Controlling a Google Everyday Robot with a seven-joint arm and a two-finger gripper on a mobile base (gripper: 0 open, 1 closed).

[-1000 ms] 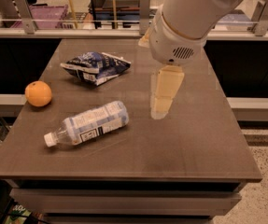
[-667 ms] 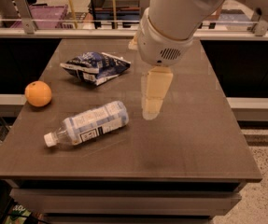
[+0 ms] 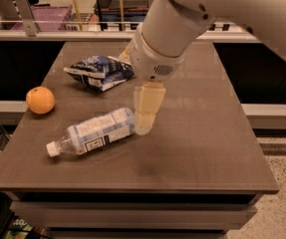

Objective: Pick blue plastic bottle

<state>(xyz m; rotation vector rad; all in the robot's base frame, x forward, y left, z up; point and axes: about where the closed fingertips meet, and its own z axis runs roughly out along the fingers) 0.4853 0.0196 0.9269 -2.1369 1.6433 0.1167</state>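
Note:
The blue plastic bottle (image 3: 93, 132) lies on its side on the brown table (image 3: 197, 148), white cap pointing front left, pale blue-and-white label with a dark barcode patch facing up. My gripper (image 3: 145, 118) hangs from the big white arm coming in from the upper right. Its cream-coloured finger (image 3: 147, 106) points down, its tip right beside the bottle's base end, just right of it. I see only one finger fully from this side, and a bit of the other behind the gripper, by the bag.
An orange (image 3: 40, 99) sits near the table's left edge. A crinkled dark-blue-and-white snack bag (image 3: 98, 71) lies at the back left, partly behind the arm. Shelving and a purple crate stand behind the table.
The arm and gripper have moved left and toward the front, from mid-table to right beside the bottle's base end. Bottle, orange and bag have not moved.

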